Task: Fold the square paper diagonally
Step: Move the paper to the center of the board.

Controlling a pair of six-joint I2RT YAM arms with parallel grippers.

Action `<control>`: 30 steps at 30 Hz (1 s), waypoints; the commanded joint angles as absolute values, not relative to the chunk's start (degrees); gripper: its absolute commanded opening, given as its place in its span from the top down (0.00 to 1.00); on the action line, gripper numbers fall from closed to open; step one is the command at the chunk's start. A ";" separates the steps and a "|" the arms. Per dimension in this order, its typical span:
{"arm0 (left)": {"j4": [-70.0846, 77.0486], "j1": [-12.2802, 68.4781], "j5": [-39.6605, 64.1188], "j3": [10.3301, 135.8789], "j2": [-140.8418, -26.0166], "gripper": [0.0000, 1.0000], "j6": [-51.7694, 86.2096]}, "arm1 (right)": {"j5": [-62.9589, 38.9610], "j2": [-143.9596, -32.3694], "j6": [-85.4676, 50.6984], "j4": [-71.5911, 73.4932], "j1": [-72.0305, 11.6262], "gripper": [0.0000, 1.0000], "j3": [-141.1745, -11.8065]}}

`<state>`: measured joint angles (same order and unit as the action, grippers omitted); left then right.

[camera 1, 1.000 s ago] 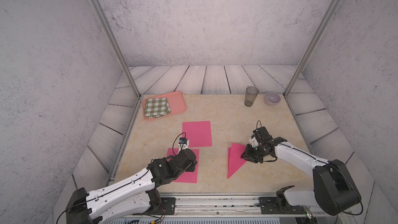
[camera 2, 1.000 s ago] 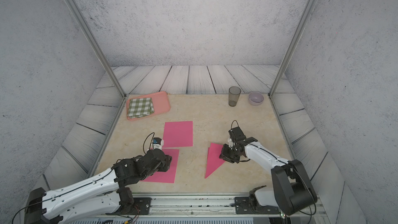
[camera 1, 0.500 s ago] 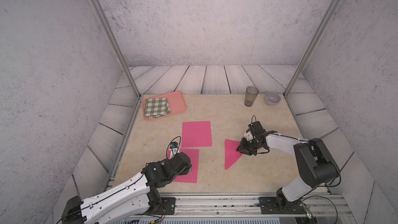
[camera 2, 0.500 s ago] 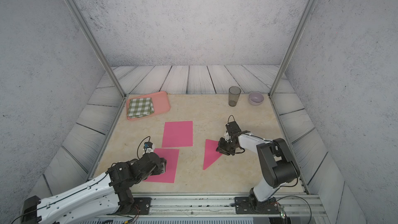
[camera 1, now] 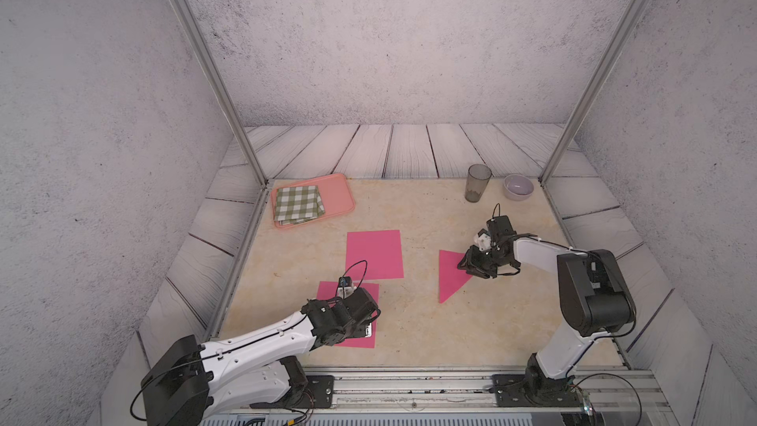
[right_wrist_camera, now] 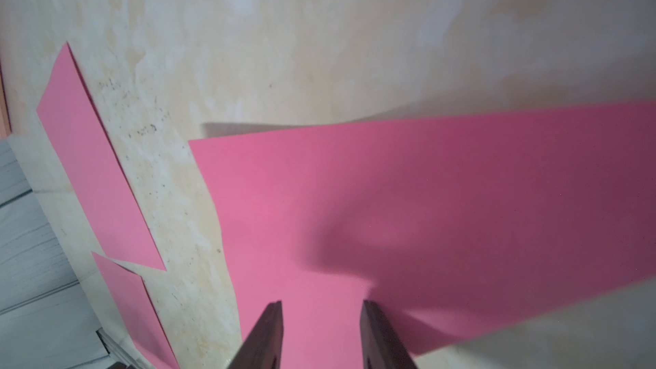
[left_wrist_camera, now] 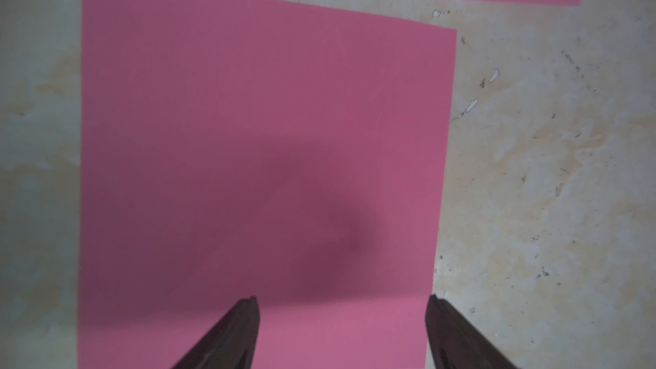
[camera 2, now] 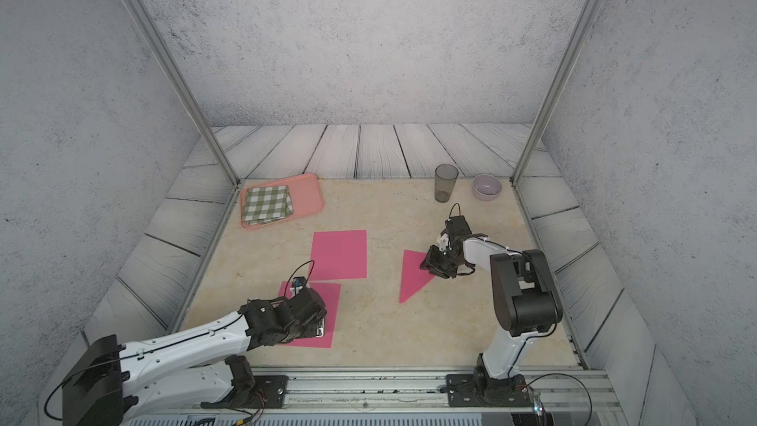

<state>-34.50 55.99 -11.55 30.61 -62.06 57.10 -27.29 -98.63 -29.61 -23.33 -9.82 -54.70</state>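
I see my right gripper low over the folded pink paper triangle, at the corner nearest the right arm. Its jaws are partly apart, with only paper showing in the gap and nothing pinched. The triangle lies on the beige marbled tabletop, right of centre. Its far edge throws a shadow in the right wrist view, and I can't tell if it's lifted.

My left gripper is spread wide and holds nothing. It sits above the near flat pink square paper, one fingertip over the sheet and the other at its edge. A second flat pink square sheet lies just beyond, corners nearly touching.

At the back are a salmon plastic tray with a folded green checked cloth, a grey translucent tumbler and a lavender bowl.
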 commanded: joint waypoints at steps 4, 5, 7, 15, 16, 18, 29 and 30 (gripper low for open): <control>-31.03 55.54 -10.56 33.25 -69.01 0.20 52.83 | -29.24 -87.89 -26.19 -32.04 -10.04 0.55 -55.26; -30.23 55.53 -9.92 33.63 -70.30 0.20 51.85 | -29.64 -86.18 -26.34 -32.42 -10.10 0.55 -54.69; -29.88 55.52 -7.59 35.20 -73.97 0.20 50.75 | -30.27 -82.11 -26.76 -33.21 -10.28 0.54 -52.91; -24.68 58.27 -2.35 36.65 -82.47 0.25 53.21 | -30.74 -69.72 -27.62 -35.86 -10.90 0.52 -45.96; -23.70 59.10 -1.75 36.73 -83.05 0.25 53.77 | -30.59 -68.73 -27.48 -36.09 -10.98 0.52 -45.03; -22.48 61.07 -1.17 37.79 -84.53 0.25 55.07 | -30.09 -67.20 -26.86 -36.71 -10.99 0.52 -43.41; -23.77 69.73 -1.75 51.05 -90.16 0.26 59.32 | -28.19 -61.67 -27.52 -37.64 -11.24 0.51 -36.95; -24.22 69.72 -1.80 51.71 -89.46 0.26 59.34 | -28.06 -60.84 -28.02 -37.81 -11.31 0.51 -36.45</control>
